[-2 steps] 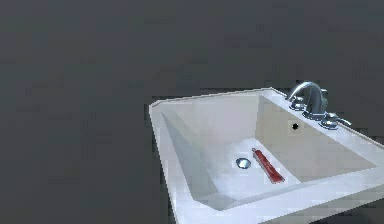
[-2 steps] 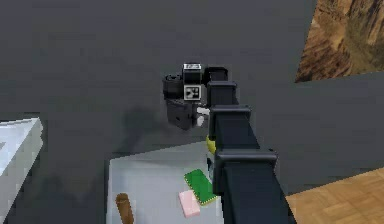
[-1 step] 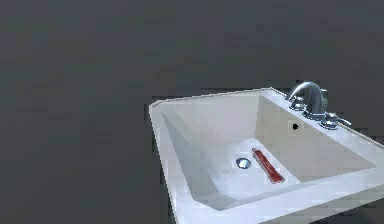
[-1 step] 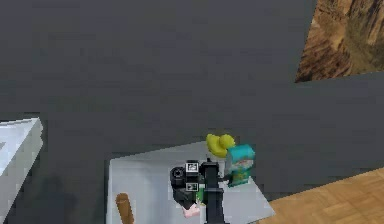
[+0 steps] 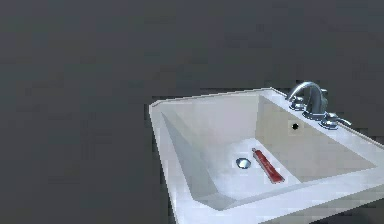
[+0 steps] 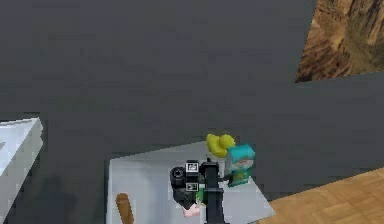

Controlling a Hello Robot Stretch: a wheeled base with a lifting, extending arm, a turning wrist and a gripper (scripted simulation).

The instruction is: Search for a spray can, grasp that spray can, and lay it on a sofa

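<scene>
Right, your gripper point(image 6: 183, 192) shows against a grey table point(image 6: 140, 170) near a teal bottle point(image 6: 240, 162); jaws and load, you can't tell

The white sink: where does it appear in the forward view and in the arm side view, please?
Forward view: the sink lies in the lower right, with the faucet at its upper right.
Arm side view: its white corner sits at the left edge, below the middle.
Shared landmark: the dark grey wall behind the sink.

1 sink point(image 5: 205, 101), 1 faucet point(image 5: 311, 97), 1 table point(image 6: 145, 172)
</scene>
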